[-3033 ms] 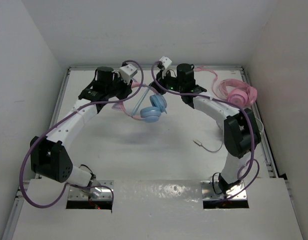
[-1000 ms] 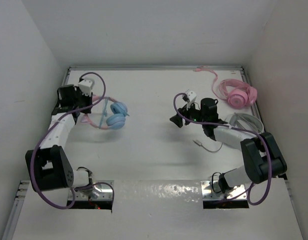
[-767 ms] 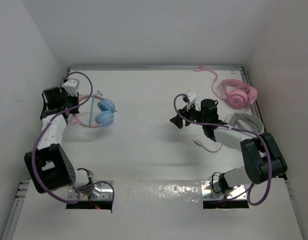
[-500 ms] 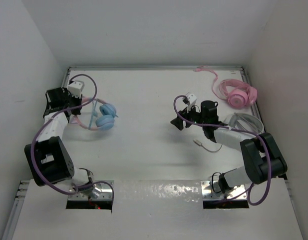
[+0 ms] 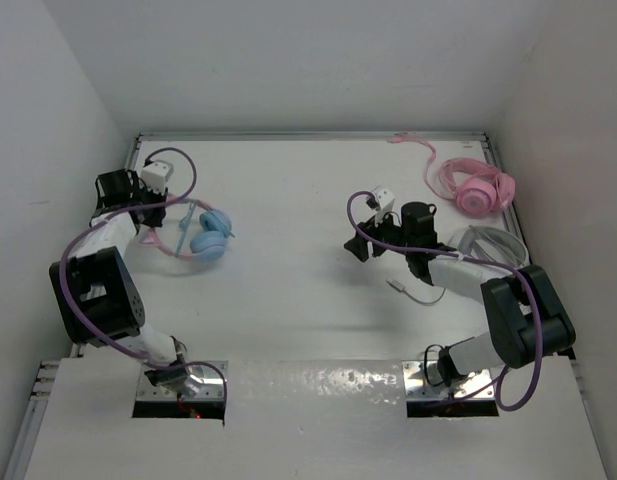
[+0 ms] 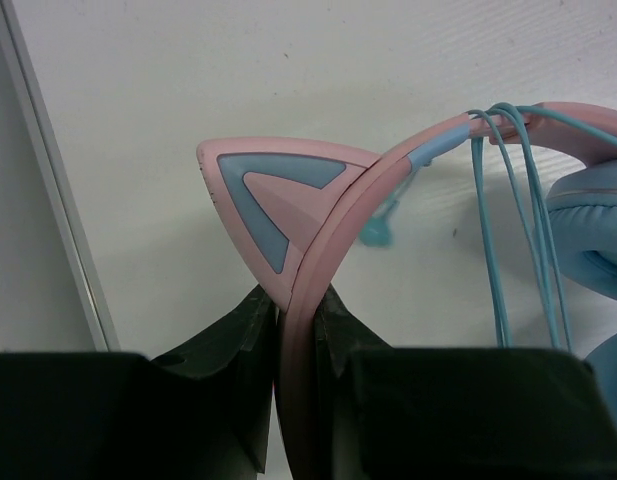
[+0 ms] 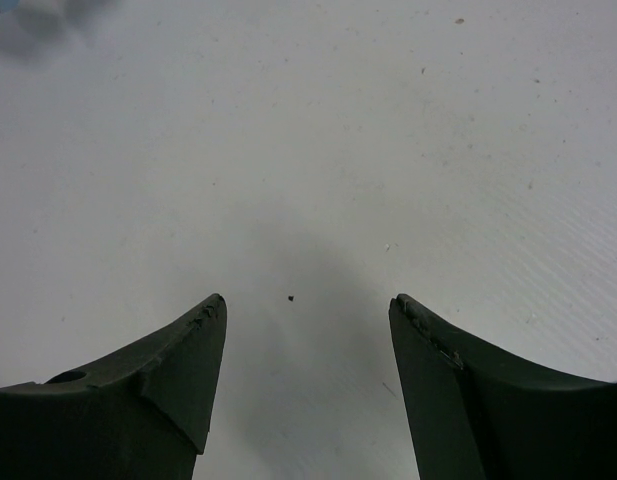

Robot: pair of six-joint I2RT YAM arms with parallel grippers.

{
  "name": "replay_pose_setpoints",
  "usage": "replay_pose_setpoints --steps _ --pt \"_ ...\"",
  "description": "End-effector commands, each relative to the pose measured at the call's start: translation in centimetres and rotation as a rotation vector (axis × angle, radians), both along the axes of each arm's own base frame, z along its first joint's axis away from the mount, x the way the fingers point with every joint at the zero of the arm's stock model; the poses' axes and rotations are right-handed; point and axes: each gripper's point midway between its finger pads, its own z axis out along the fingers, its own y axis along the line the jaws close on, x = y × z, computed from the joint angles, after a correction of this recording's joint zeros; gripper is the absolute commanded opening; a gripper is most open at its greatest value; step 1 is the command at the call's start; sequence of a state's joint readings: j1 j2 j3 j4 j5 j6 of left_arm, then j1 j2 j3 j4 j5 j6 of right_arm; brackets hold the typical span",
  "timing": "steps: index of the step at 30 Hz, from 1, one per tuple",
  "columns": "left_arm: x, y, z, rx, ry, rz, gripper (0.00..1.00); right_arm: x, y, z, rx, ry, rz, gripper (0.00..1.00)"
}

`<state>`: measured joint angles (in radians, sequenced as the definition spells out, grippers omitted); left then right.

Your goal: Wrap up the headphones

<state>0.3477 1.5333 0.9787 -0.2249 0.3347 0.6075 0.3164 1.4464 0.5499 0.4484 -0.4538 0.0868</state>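
The headphones (image 5: 210,233) hang at the far left of the table: light blue ear cups (image 6: 593,240) on a thin pink headband with a pink-and-blue cat ear (image 6: 268,195). Thin pale blue cable strands (image 6: 508,240) loop over the band beside the cups. My left gripper (image 6: 296,295) is shut on the pink headband just below the cat ear, and in the top view the left gripper (image 5: 150,212) sits near the left wall. My right gripper (image 7: 308,305) stands open over bare table, and in the top view the right gripper (image 5: 356,245) is right of centre, far from the headphones.
A coiled pink strap lies at the back right, with a coiled grey cable (image 5: 488,243) just in front of it, beside my right arm. A loose cable end (image 5: 413,293) lies under that arm. The table's metal edge rail (image 6: 48,180) runs close to the left of the held headband.
My left arm has carried the headphones from the back middle to the far left, then a little nearer the wall. My right arm drew back to the right and has since stayed still.
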Motion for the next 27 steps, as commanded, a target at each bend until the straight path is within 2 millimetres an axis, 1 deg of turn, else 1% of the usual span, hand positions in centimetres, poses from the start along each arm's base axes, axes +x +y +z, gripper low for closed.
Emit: replay_pose_setpoints --steps 1,5,7,9,12,13,15,19,22,24,25,27 --pt "3.1 0.0 3.4 0.014 -0.113 -0.051 0.0 0.4 -0.2 1.0 -0.001 -0.044 -0.006 0.65" --pt "3.9 0.5 2.9 0.012 -0.103 -0.044 0.0 0.6 -0.2 0.9 -0.004 -0.042 -0.009 0.65" --pt "4.4 0.7 3.1 0.013 -0.112 -0.034 0.0 0.7 -0.1 0.7 -0.006 -0.034 -0.009 0.65" --pt "4.9 1.0 2.6 0.008 -0.105 -0.027 0.0 0.8 -0.1 0.6 -0.012 -0.029 -0.007 0.65" --pt "5.6 1.0 2.8 -0.005 -0.119 -0.028 0.0 0.8 0.0 0.3 -0.014 -0.02 -0.004 0.65" --pt "5.9 1.0 2.4 -0.011 -0.113 -0.029 0.0 0.9 -0.1 0.3 -0.014 -0.02 -0.006 0.65" --pt "6.6 1.2 2.7 -0.014 -0.123 -0.03 0.0 0.9 0.0 0.3 -0.017 -0.019 -0.003 0.65" --pt "7.7 1.2 2.7 -0.032 -0.135 -0.034 0.0 0.9 0.0 0.1 -0.02 -0.01 -0.003 0.65" --pt "8.5 1.3 2.3 -0.046 -0.138 -0.026 0.0 0.9 -0.1 -0.2 -0.028 -0.002 -0.003 0.65" --pt "9.1 1.6 2.5 -0.052 -0.145 -0.015 0.0 0.9 -0.1 -0.3 -0.032 0.005 -0.002 0.65" --pt "9.3 1.7 2.0 -0.06 -0.135 -0.012 0.0 1.0 -0.1 -0.2 -0.034 0.004 -0.003 0.65" --pt "10.2 2.0 2.3 -0.066 -0.149 0.003 0.0 1.0 0.0 -0.4 -0.036 0.011 -0.001 0.65"
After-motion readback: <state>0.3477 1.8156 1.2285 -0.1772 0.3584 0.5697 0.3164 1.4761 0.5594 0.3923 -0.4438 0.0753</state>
